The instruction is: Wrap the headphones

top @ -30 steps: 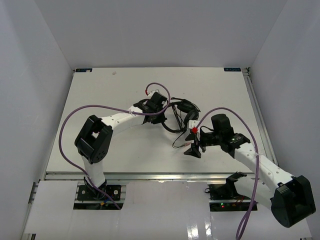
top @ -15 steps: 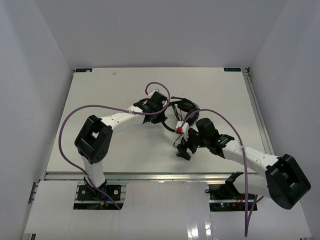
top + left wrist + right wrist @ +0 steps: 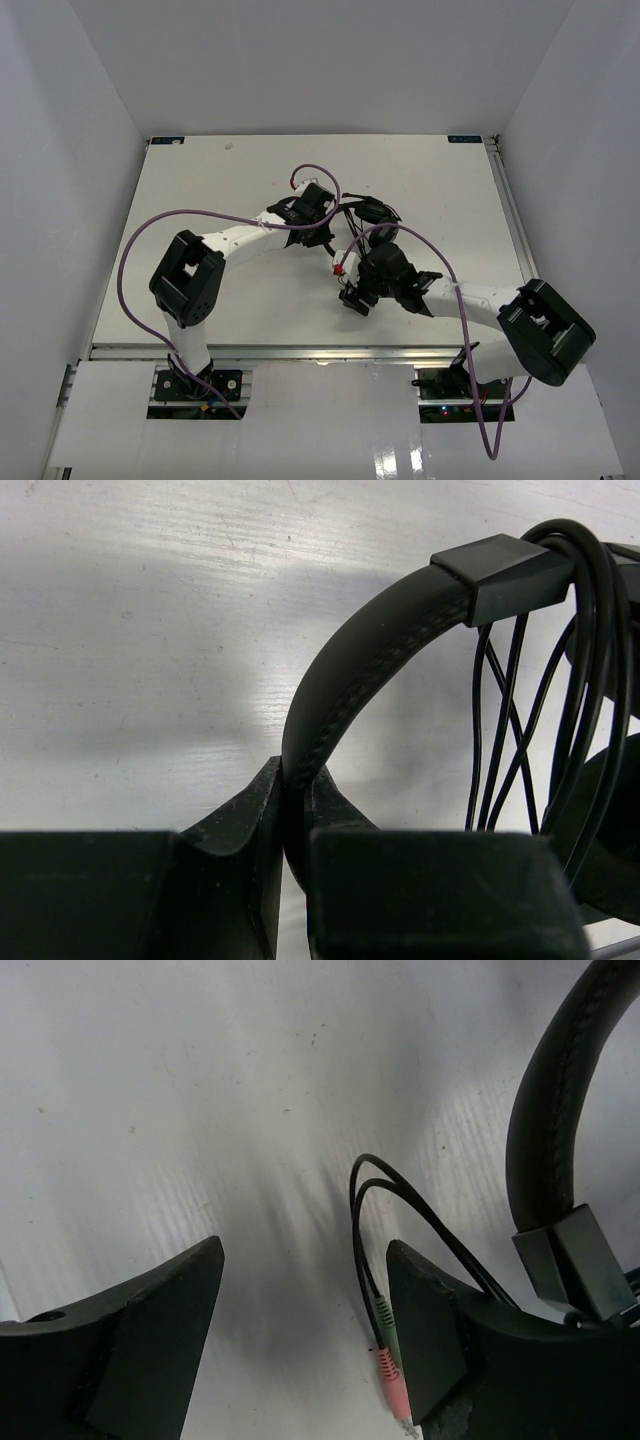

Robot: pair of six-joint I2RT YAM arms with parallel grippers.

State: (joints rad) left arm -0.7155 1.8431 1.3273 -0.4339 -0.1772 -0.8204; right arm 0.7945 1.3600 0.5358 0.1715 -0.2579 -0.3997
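The black headphones (image 3: 372, 214) lie on the white table just right of centre. My left gripper (image 3: 322, 229) is shut on their padded headband (image 3: 370, 650), which rises out from between the jaws. Several loops of thin black cord (image 3: 585, 670) hang round the band's slider end. My right gripper (image 3: 352, 297) sits just in front of the headphones, open, close above the table. In the right wrist view the cord's end (image 3: 360, 1200) runs down to a green plug (image 3: 385, 1320) and a pink plug (image 3: 392, 1375), which lie against the inner side of the right finger (image 3: 425, 1310). The jaws are not closed on them.
White walls close in the table (image 3: 220, 190) on the left, back and right. Purple robot cables (image 3: 150, 225) arch over the left arm and the right arm (image 3: 455, 290). A metal rail (image 3: 300, 350) runs along the near edge.
The right arm has swung left and in toward the cord's end, so the plugs now lie between its open jaws. The left gripper and the headband have stayed put.
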